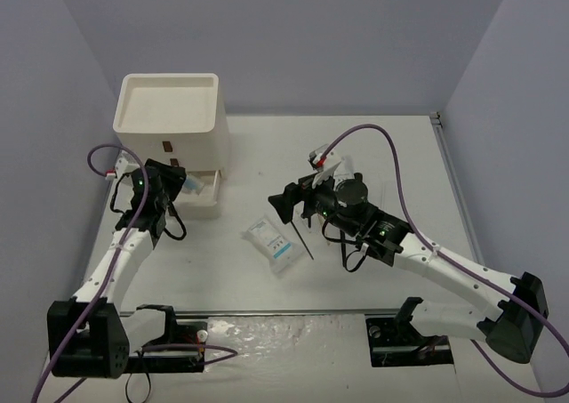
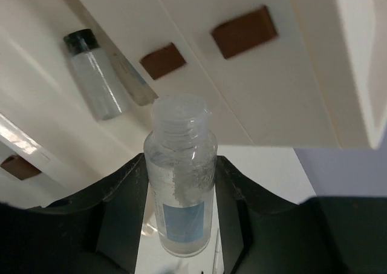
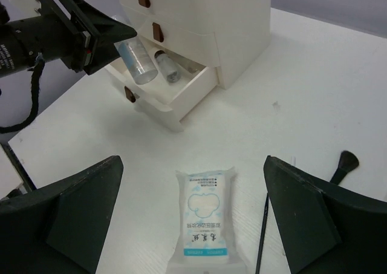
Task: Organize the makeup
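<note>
My left gripper [image 2: 181, 163] is shut on a small clear bottle [image 2: 180, 183] with a blue label, which is part of the makeup. It holds the bottle just above the open bottom drawer [image 1: 206, 200] of the white drawer box [image 1: 169, 109]. From the right wrist view the bottle [image 3: 136, 59] hangs over that drawer [image 3: 175, 107]. A clear tube with a black cap [image 2: 94, 83] lies inside the drawer. My right gripper [image 3: 191, 163] is open and empty above a white packet with blue print [image 3: 205, 219]. A thin stick [image 3: 261, 238] and a black brush [image 3: 344, 164] lie right of the packet.
A second white packet [image 1: 338, 165] lies behind the right arm, partly hidden by it. The two upper drawers with brown handles [image 2: 242, 32] are closed. The table's right edge [image 1: 449, 181] is far from both grippers.
</note>
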Robot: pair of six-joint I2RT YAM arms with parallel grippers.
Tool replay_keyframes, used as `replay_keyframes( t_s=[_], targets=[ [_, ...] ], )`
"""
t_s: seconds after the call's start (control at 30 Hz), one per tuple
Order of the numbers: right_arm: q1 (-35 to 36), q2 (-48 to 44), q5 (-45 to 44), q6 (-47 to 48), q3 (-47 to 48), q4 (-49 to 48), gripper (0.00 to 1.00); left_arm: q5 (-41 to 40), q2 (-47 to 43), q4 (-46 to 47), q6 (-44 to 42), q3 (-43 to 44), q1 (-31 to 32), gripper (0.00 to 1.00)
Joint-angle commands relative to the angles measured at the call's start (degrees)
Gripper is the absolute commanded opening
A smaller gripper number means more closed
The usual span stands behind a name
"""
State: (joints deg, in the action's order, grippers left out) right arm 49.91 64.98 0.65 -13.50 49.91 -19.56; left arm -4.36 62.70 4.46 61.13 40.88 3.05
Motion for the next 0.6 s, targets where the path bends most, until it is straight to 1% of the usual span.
replay_keyframes(
  t_s=[0.0, 0.1, 0.2, 0.23, 0.3, 0.43, 0.47, 0.57],
  targets=[
    [-0.37, -4.23, -4.64, 2.40, -1.86, -0.77, 1.00, 1.57, 6.43, 9.13, 7.31, 2.13, -5.20, 0.00],
    [-0.58, -5.25, -5.41, 2.86, -2.66, -0.07, 1.00, 1.30, 9.66, 8.49, 8.09, 3.85, -6.63, 0.03],
    [-0.80, -5.67, -6.29, 3.22, -3.33, 0.23, 1.00, -0.06, 11.99, 4.26, 8.24, 6.20, -7.29, 0.11],
    [-0.93, -5.73, -6.35, 3.29, -3.40, 0.29, 1.00, -0.69, 12.43, 2.81, 8.43, 6.58, -7.41, 0.16],
    [-1.12, -5.41, -6.54, 3.38, -3.33, 0.31, 1.00, -0.66, 13.12, 2.91, 7.80, 6.75, -7.86, 0.27],
    [-1.22, -4.29, -6.14, 3.56, -2.48, 0.65, 1.00, -0.14, 14.18, 1.47, 6.43, 8.11, -8.65, 0.56],
    [-1.22, -3.96, -6.03, 3.56, -2.22, 0.66, 1.00, 0.02, 14.35, 1.36, 5.70, 8.60, -8.97, 0.65],
    [-1.22, -2.85, -5.75, 3.30, -1.74, 0.57, 1.00, 0.67, 14.64, 0.29, 4.70, 9.48, -9.29, 0.75]
  ],
)
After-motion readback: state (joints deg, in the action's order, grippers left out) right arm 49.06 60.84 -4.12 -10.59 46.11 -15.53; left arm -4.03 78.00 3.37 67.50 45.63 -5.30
